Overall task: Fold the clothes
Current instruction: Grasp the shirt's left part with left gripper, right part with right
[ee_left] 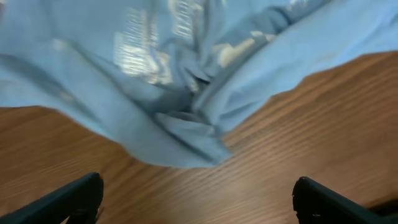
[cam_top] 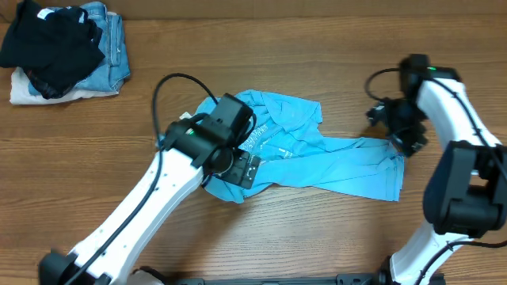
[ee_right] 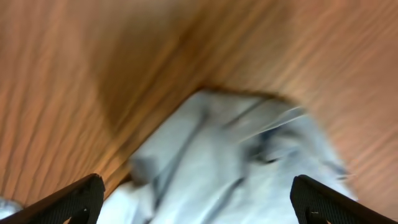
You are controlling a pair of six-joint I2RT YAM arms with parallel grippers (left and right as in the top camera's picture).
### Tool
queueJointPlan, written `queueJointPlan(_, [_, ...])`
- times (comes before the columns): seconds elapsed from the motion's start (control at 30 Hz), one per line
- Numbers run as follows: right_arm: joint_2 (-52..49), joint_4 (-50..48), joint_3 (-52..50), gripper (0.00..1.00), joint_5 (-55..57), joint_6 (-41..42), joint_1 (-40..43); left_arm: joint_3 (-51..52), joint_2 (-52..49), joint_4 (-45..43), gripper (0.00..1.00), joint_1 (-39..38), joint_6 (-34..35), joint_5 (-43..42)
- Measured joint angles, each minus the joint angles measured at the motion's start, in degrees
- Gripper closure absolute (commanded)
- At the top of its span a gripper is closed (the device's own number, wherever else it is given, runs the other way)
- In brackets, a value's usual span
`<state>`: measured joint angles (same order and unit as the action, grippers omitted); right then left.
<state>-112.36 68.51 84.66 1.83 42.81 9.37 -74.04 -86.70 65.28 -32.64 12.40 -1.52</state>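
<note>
Left gripper (cam_top: 240, 169) and right gripper (cam_top: 404, 136) are held spread and empty at opposite ends of the crosswise-lying T-shirt (cam_top: 317, 154).

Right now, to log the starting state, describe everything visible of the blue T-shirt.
The light-blue T-shirt lies crumpled on the wooden table, soft thin cloth with white print showing near its middle, one end stretched rightward. The open left gripper hangs over its lower-left edge, the open right gripper over its right end; neither grips it.
</note>
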Motion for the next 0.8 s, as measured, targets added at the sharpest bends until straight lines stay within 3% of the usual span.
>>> queueJointPlan(0.3, [0.0,3.5,0.0,0.00,-0.3,-2.3,7.4,-0.1,-12.5,0.8,0.00,-2.1,-0.2,-4.7])
queueJointPlan(0.63, [0.0,3.9,0.0,0.00,-0.4,-3.5,8.0,-0.1,-21.1,2.5,0.00,-3.0,8.4,2.8])
queueJointPlan(0.73, [0.0,3.7,0.0,0.00,-0.4,-3.7,8.0,-0.1,-22.0,2.4,0.17,-3.0,10.7,5.3])
queueJointPlan(0.8, [0.0,4.0,0.0,0.00,-0.4,-3.7,8.0,-0.1,-22.1,2.1,0.40,-3.0,11.8,6.6])
